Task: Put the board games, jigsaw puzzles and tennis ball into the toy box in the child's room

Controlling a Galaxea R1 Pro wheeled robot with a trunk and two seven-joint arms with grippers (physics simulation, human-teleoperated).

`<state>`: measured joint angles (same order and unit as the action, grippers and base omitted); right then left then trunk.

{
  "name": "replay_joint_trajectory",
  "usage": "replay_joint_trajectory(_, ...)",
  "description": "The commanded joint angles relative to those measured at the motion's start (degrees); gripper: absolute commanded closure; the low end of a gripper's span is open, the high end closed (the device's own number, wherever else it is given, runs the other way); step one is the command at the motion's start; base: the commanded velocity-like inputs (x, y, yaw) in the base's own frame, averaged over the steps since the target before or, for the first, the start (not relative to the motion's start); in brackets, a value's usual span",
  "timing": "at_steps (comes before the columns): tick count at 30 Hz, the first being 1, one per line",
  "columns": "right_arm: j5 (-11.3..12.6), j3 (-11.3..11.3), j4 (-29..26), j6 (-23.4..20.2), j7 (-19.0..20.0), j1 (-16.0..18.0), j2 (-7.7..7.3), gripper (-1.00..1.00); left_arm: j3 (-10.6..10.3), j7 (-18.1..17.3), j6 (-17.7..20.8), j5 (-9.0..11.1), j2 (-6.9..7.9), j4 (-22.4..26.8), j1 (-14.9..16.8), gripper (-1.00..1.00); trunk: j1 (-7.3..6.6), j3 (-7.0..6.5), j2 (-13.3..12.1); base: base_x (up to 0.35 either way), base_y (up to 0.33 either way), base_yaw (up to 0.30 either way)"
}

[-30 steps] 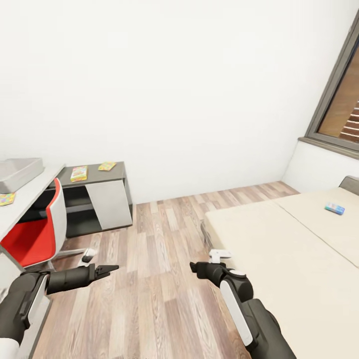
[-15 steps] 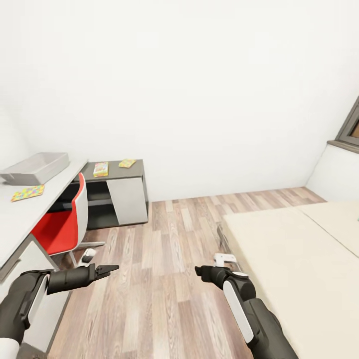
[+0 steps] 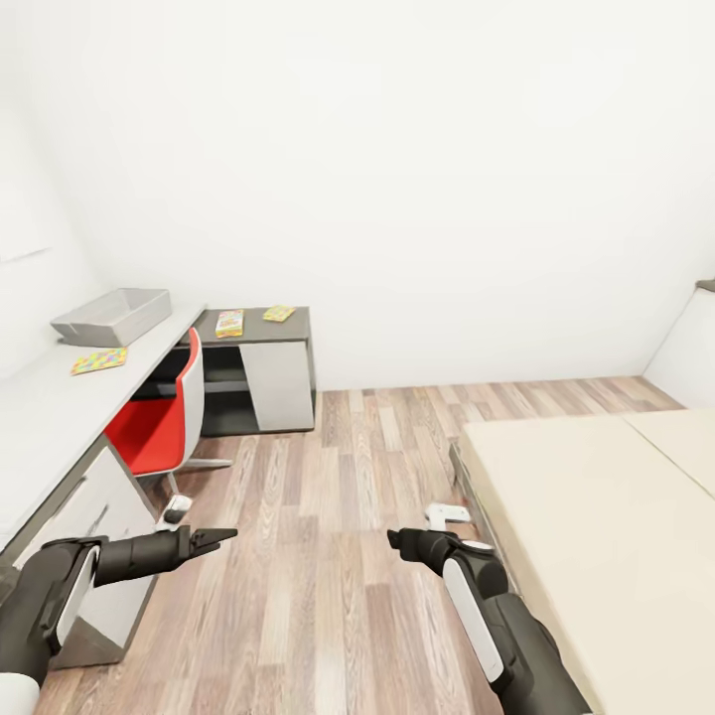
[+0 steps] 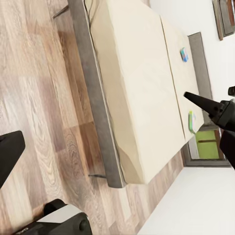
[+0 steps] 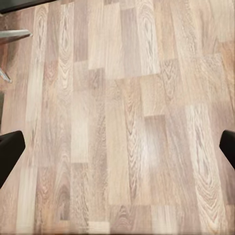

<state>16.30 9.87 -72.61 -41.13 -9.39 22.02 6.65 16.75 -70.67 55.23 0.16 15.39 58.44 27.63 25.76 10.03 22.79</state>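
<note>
The bed (image 3: 606, 526) lies at my right, the table (image 3: 60, 407) at my left, carrying the toy box (image 3: 111, 316) and a jigsaw puzzle (image 3: 98, 360). My left gripper (image 3: 220, 537) and right gripper (image 3: 395, 539) hang spread, empty.

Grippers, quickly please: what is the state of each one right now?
Left gripper: open, holding nothing; fingers spread wide above the floor.
Right gripper: open, holding nothing; only floor between its fingertips.

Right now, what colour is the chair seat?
Red, with a white back shell; the head view shows it best.
</note>
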Motion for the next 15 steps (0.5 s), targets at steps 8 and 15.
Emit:
replay_joint_trajectory(8, 0.5, 0.1, -0.1, -0.2, -0.5, 0.0, -0.05, -1.00, 0.0, -0.2, 0.6, 0.0, -0.09, 0.0, 0.1, -1.00, 0.02, 0.70, 0.1, -0.020, -0.011, 0.174)
replay_joint_trajectory(15, 0.5, 0.1, -0.1, -0.2, -0.5, 0.0, -0.18, -1.00, 0.0, -0.2, 0.5, 0.0, -0.29, 0.0, 0.1, -1.00, 0.02, 1.21, 0.1, -0.082, -0.040, 0.174)
